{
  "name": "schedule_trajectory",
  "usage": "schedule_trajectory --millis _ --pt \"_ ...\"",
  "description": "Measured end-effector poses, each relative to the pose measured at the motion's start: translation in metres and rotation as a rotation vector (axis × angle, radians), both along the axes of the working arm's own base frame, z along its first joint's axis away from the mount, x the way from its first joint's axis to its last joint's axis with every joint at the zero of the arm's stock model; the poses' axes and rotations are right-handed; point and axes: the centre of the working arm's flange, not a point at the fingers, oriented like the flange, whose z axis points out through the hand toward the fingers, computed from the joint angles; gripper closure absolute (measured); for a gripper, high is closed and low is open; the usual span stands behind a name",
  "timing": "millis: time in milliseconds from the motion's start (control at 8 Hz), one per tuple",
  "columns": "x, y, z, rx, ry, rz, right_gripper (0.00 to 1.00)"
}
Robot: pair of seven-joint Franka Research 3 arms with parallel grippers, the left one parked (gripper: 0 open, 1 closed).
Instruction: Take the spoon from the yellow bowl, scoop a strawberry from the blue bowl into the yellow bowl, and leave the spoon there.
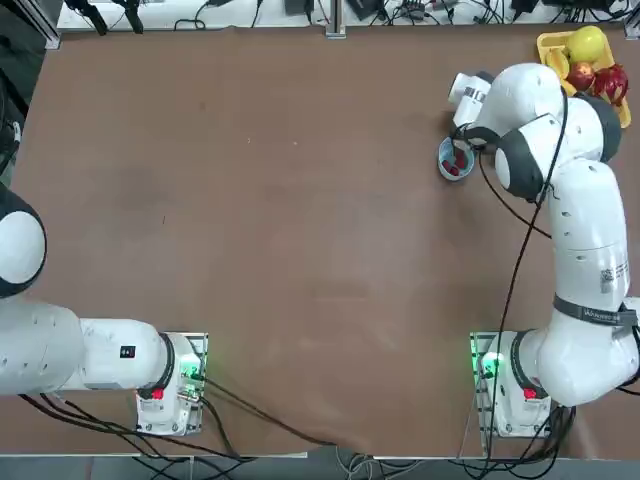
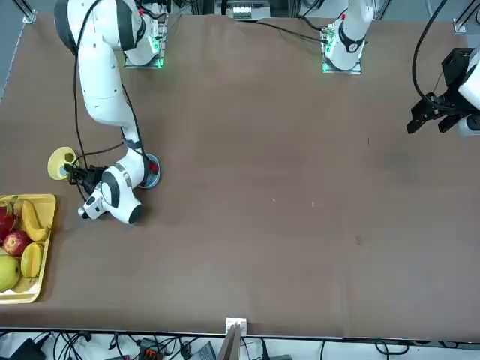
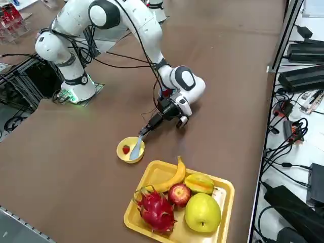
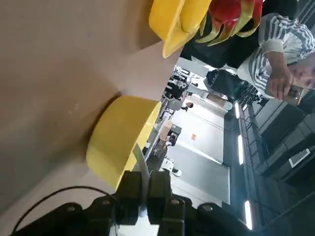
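I have the right gripper (image 3: 143,132) closed on the handle of the spoon (image 3: 135,148), positioned at the rim of the yellow bowl (image 3: 125,156). The spoon slants down with its head inside that bowl, beside one strawberry (image 3: 126,149). The blue bowl (image 1: 447,169) contains further red strawberries (image 1: 458,162). Both bowls rest on the desk (image 1: 300,230), near the fruit tray (image 3: 229,202).

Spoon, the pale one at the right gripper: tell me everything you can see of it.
The spoon is small, pale blue-white and smooth, apparently plastic. Its broad end sits tilted down inside the yellow bowl, beside a strawberry. Its narrower handle rises over the rim and is clamped between the fingers of the right gripper, which hide its far end.
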Motion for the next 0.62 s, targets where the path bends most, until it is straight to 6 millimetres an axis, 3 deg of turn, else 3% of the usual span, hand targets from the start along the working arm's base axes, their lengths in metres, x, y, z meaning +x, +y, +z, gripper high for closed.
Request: schedule_trajectory --millis 125,375,625 --pt "0.0002 -0.0007 -0.0014 -0.005 -0.005 0.002 0.88" --pt "0.0019 -0.0004 -0.0015 0.002 -0.012 0.007 0.74" --pt "0.0025 0.0069 -0.0013 0.004 -0.014 0.016 0.4"
